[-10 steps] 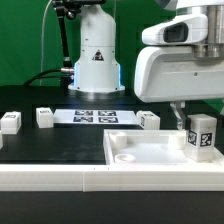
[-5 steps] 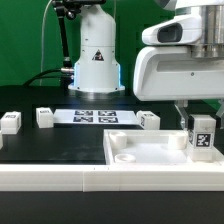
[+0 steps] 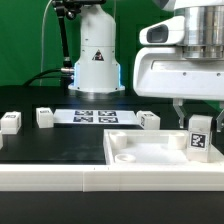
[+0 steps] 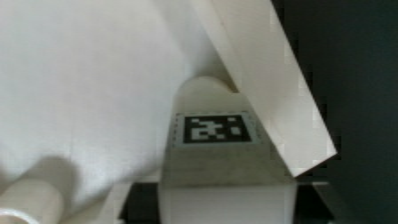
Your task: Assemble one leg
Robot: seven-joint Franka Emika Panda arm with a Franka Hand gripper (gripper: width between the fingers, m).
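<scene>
Only up close: leg (image 4: 215, 131) tag, claw (image 3: 197, 113) clamped on leg standing on plate (image 3: 150, 153).

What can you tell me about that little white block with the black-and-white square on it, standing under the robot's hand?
The leg is a small white post that looks like plastic, with black-and-white square tags on its faces. It stands upright at the exterior view's right, on the near right corner of the plate. The hand grips its top from above. Its foot touches the plate. The wrist view shows one tag close up.
</scene>
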